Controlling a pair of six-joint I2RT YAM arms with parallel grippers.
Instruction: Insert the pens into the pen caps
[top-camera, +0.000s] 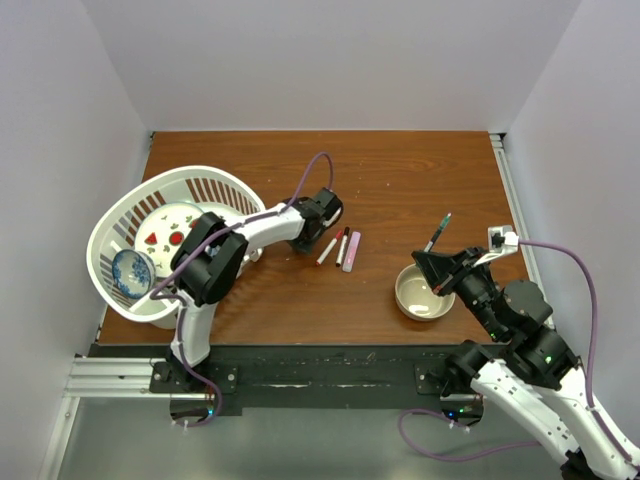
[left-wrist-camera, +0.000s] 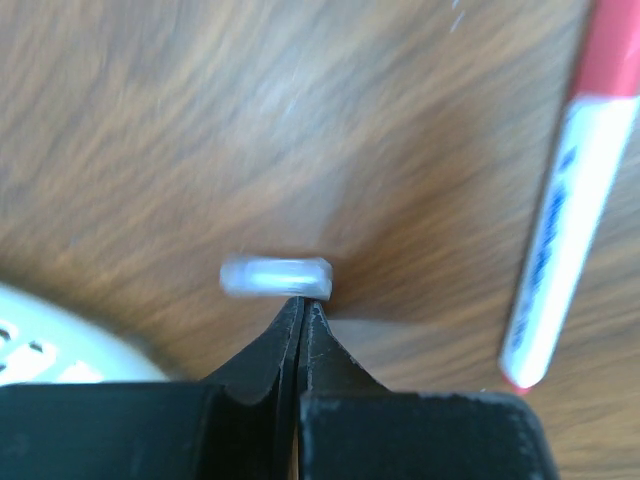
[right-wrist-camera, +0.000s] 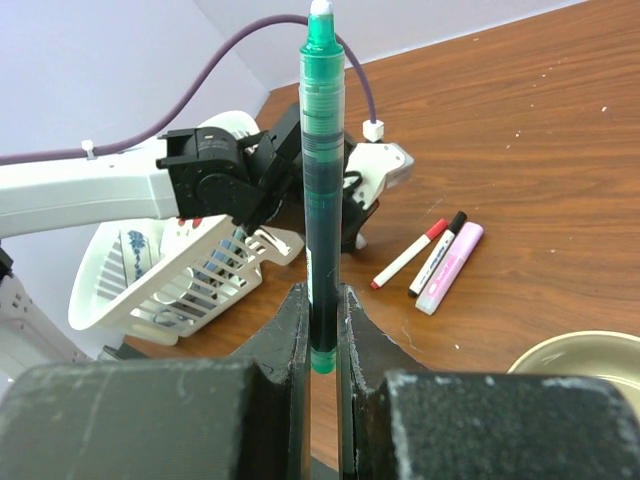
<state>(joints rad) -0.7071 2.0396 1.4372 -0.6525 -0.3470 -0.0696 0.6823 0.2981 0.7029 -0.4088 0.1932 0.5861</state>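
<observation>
My right gripper (right-wrist-camera: 322, 330) pinches the thin green pen (right-wrist-camera: 321, 160) low on its barrel; it stands upright through the middle of the right wrist frame, pale tip at the top edge. In the top view that hand sits right of centre, at the upper rim of the cream bowl (top-camera: 408, 295). My left gripper (left-wrist-camera: 302, 312) has its jaws pressed together, nothing between them; a pale cap (left-wrist-camera: 276, 277), blurred, lies on the wooden table (top-camera: 400, 180) right at their tips, and I cannot tell whether it touches. Just right of it, at centre frame, three pens lie side by side: the red-ended white pen (top-camera: 327, 250), the black-ended white pen (top-camera: 342, 246), the pink pen (top-camera: 351, 252)
</observation>
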